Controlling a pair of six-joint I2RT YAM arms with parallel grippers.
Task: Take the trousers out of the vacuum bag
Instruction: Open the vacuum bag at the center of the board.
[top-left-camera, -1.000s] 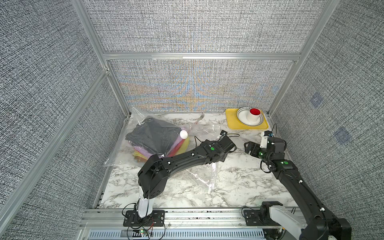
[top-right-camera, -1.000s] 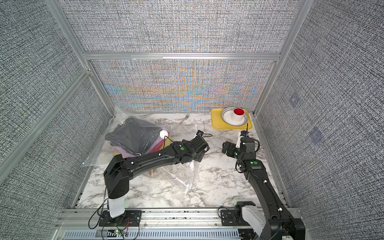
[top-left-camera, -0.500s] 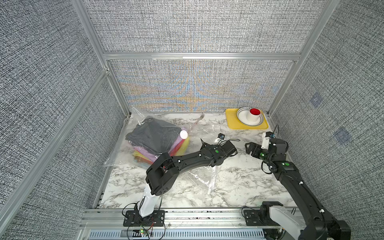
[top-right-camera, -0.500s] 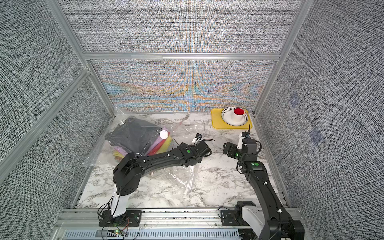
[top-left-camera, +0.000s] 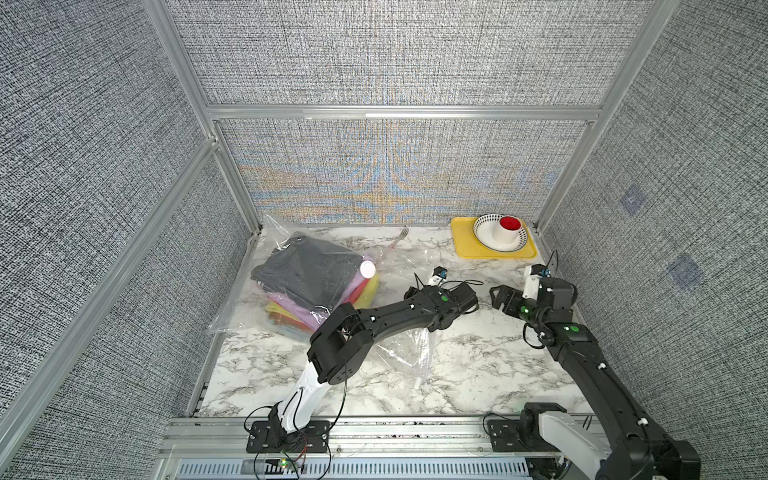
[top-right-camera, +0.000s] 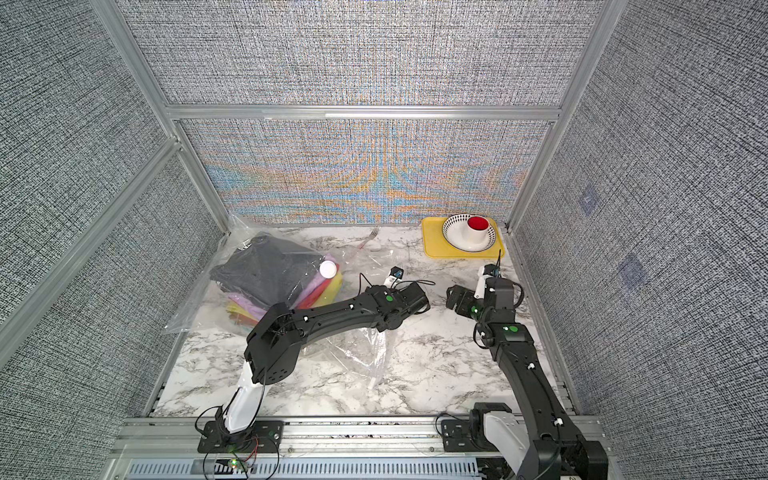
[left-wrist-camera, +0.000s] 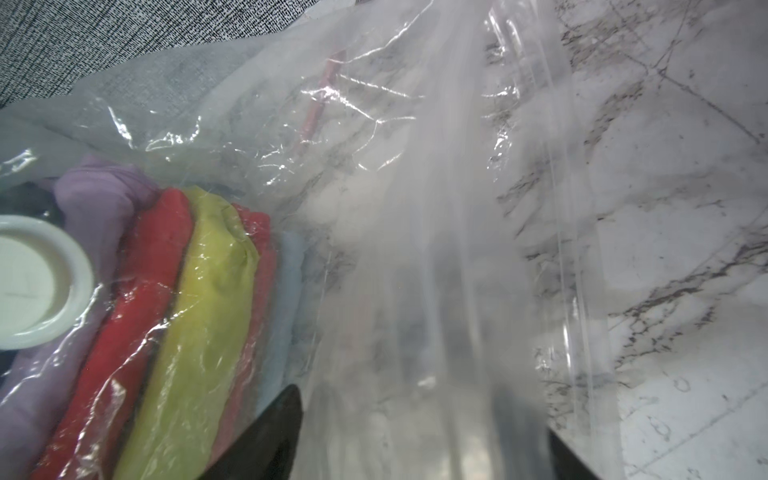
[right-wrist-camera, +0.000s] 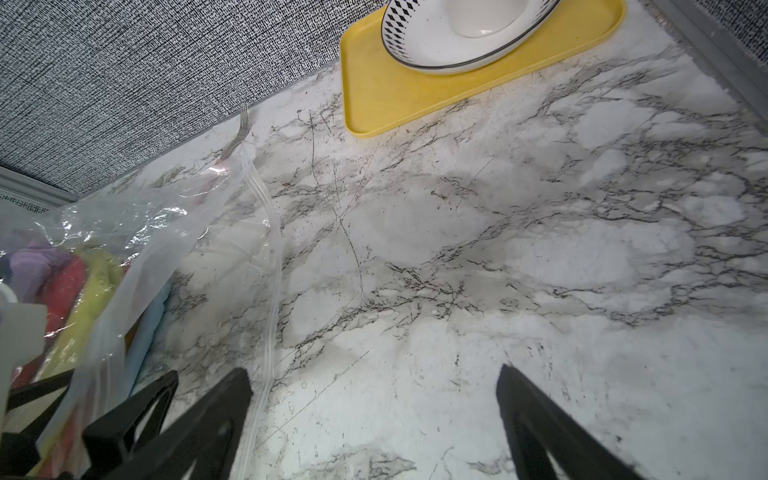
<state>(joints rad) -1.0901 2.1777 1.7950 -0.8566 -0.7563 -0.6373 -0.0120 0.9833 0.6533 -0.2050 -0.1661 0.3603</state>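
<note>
- One marble table (top-left-camera: 478, 365)
- One vacuum bag (top-left-camera: 239, 313), clear and crinkled, lies flat on the table's left half. Its long axis slants from the far left corner to the near middle, with the mouth end at the near middle
- Six trousers (top-left-camera: 307, 270), folded and stacked in the bag's far-left end: dark grey on top, then lilac, red, yellow, orange and light blue. Their rounded folds face the mouth
- One yellow tray (top-left-camera: 465, 245) in the far right corner
- One patterned bowl (top-left-camera: 484, 226) on the tray
- Left gripper (left-wrist-camera: 419, 411): jaws apart, loose film of the bag in the gap, nothing clamped
- Right gripper (right-wrist-camera: 372, 370): jaws wide, over bare marble just beside the bag's edge, holding nothing
- One cup (top-left-camera: 510, 228), red inside, standing in the bowl
- One fork (top-left-camera: 401, 237) by the back wall, its handle under the bag's film
- One white round valve (top-left-camera: 368, 269) on the bag, at the stack's edge toward the mouth
</note>
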